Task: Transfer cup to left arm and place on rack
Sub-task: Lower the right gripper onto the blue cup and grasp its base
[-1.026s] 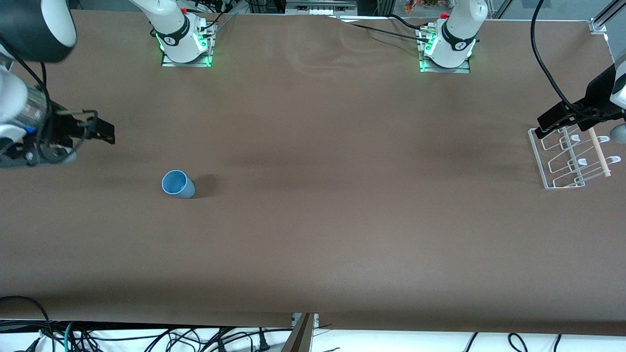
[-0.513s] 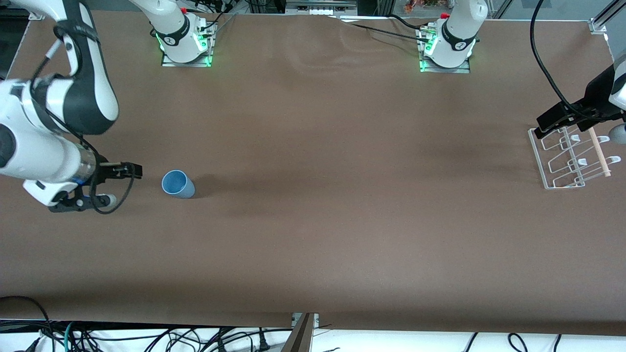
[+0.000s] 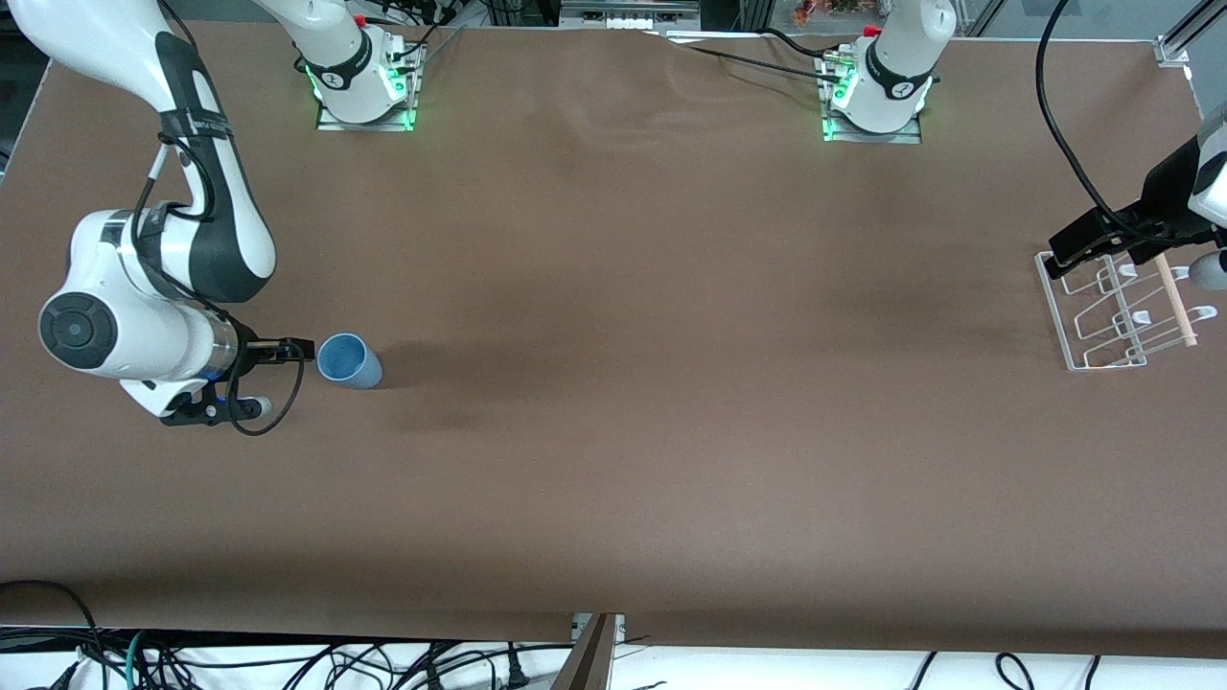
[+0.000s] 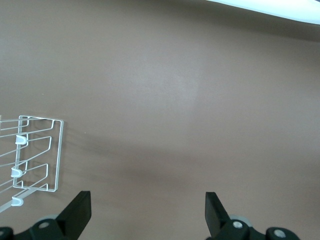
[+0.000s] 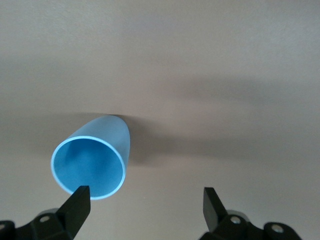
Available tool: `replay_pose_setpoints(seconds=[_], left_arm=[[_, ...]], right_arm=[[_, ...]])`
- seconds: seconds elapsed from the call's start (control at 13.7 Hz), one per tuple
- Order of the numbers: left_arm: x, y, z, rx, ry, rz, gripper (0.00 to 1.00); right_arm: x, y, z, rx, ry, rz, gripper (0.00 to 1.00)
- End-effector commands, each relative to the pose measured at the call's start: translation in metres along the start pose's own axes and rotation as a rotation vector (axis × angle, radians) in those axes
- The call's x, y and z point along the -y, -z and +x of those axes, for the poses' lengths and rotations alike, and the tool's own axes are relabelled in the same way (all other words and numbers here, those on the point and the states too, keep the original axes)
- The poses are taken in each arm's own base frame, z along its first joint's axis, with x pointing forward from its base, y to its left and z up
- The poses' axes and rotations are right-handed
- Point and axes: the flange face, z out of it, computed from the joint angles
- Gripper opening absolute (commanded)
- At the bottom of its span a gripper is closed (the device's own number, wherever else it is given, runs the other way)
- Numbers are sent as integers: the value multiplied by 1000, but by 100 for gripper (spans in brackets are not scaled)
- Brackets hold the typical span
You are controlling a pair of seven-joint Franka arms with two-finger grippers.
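Observation:
The light-blue cup (image 3: 349,360) stands upright on the brown table, toward the right arm's end, its open mouth facing up. My right gripper (image 3: 303,347) is higher than the cup and off to its side, open and empty. In the right wrist view the cup (image 5: 95,155) sits just ahead of one fingertip (image 5: 79,196), off to that side of the right gripper (image 5: 145,196). My left gripper (image 3: 1062,251) hovers open and empty over the edge of the rack (image 3: 1120,314) at the left arm's end. The left wrist view shows the left gripper (image 4: 147,202) and the rack (image 4: 56,155).
Both arm bases (image 3: 362,81) (image 3: 877,91) stand along the table edge farthest from the front camera. A light wooden dowel (image 3: 1175,299) lies across the rack. A black cable (image 3: 1064,115) hangs by the left arm.
My right arm has swung in from the table's end and lowered; its gripper moved toward the cup. The cup, the rack and the left gripper have stayed put.

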Motion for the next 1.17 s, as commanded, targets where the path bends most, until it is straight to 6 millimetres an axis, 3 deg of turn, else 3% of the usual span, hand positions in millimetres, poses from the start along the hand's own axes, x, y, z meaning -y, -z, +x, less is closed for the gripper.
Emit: replay_pose_setpoints(seconds=[0.0,0.15,0.29,0.51,0.81,0.95,1.1], left_arm=[[0,0,2,-10,-22,6,100],[0,-1,3,-9,-22,7,100],[0,-2,3,-9,-22,9,100],[-5,-37,20,42,-26,29,100],[0,-26,20,30,-14,18,100],[3,-3,10,-3,-11,10,100],[1,5,7,-20,-17,15,100]], right_arm=[[1,-19,-3,-18,-26,16,100],[2,-37,1,-10,-39,17,100],[5,-41,2,-7,-66,19,100],[13,-52,4,6,-60,21,100],[16,-60,3,19,-53,20,100],[16,-65,1,30,-51,21,89],[16,-71,-2,47,-54,20,57]])
